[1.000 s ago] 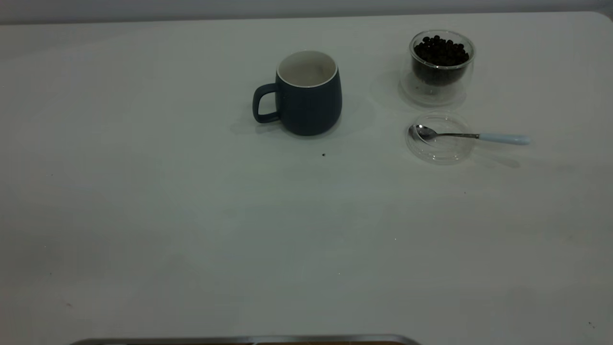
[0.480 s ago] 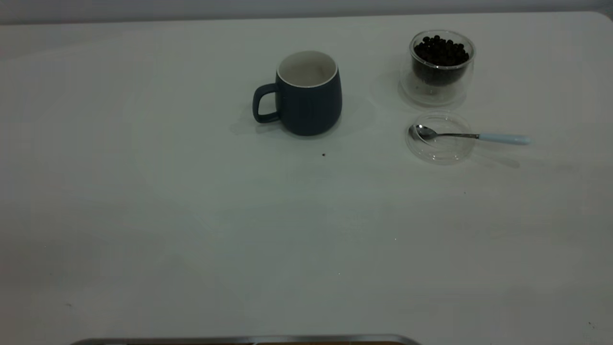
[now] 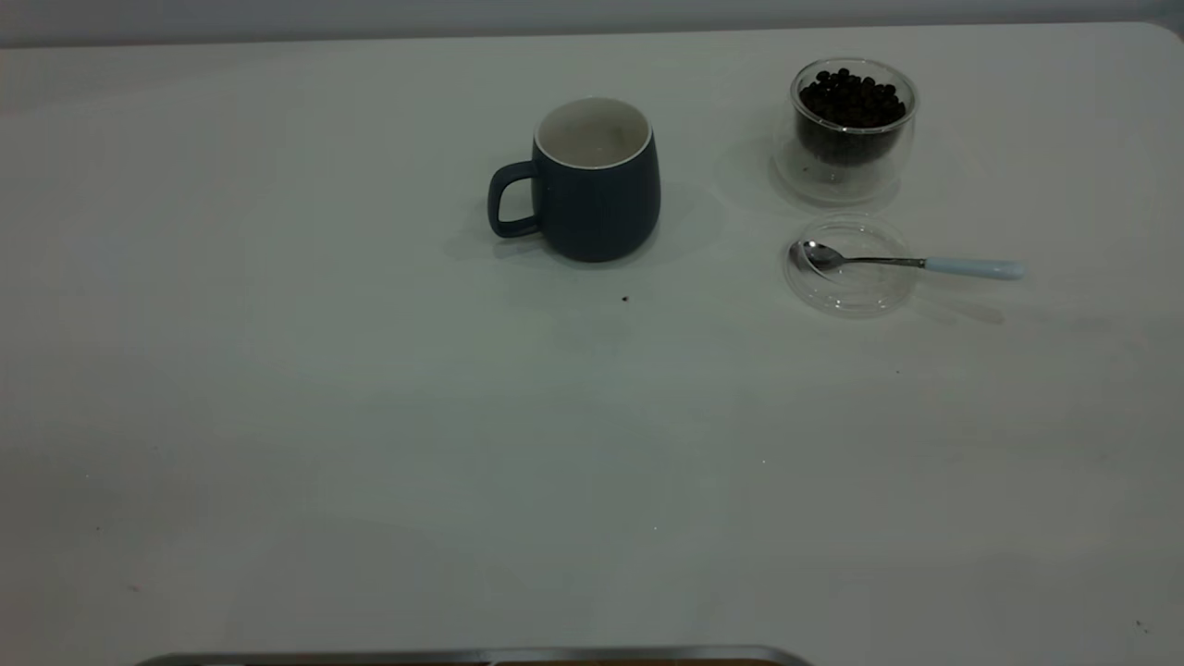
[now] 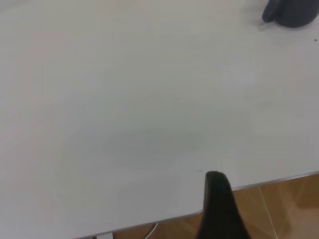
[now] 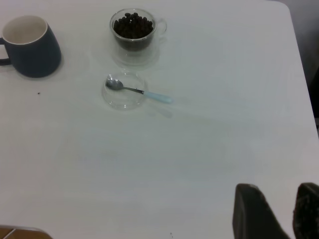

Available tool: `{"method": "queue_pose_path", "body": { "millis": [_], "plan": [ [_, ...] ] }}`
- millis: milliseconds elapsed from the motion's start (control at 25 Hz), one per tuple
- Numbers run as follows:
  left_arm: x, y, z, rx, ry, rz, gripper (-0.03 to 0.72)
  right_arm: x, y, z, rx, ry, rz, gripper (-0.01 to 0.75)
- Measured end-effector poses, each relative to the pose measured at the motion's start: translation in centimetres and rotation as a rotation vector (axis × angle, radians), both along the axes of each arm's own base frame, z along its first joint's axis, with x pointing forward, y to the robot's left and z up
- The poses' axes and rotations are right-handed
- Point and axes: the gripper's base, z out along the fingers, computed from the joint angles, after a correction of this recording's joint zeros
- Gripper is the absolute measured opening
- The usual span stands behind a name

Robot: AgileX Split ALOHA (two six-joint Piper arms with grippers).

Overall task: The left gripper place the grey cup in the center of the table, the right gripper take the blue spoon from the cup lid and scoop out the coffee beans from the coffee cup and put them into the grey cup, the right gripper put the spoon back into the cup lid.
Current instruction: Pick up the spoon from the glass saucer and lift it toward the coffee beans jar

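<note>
The grey cup (image 3: 597, 199) stands upright on the white table (image 3: 370, 416), handle to the left, near the back middle. To its right, the clear coffee cup (image 3: 851, 139) holds dark coffee beans (image 3: 851, 97). In front of it lies the clear cup lid (image 3: 851, 287) with the blue spoon (image 3: 911, 264) across it, bowl in the lid, handle pointing right. Neither gripper shows in the exterior view. My right gripper (image 5: 294, 211) hovers open and empty over the table, far from the spoon (image 5: 137, 90). One finger (image 4: 218, 196) of my left gripper shows by the table's edge, far from the grey cup (image 4: 291, 12).
A tiny dark speck (image 3: 625, 299) lies just in front of the grey cup. A metal strip (image 3: 462, 657) runs along the table's near edge. Wooden floor (image 4: 279, 209) shows beyond the edge in the left wrist view.
</note>
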Motion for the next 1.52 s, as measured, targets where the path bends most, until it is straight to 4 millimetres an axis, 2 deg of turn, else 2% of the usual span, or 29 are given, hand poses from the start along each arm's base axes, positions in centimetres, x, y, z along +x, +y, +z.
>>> {"method": "queue_pose_path", "body": {
  "millis": [1160,1400,1520],
  "plan": [
    [0.0,-0.1,0.0,-0.009,0.001,0.000,0.555,0.0,0.0,0.0,0.001,-0.001,-0.001,0.238],
    [0.0,-0.1,0.0,-0.009,0.001,0.000,0.555,0.2,0.8,0.4,0.133,0.008,0.027,0.238],
    [0.0,-0.1,0.0,-0.009,0.001,-0.001,0.555,1.1,1.1,1.7,0.169,0.002,0.034,0.238]
  ]
}}
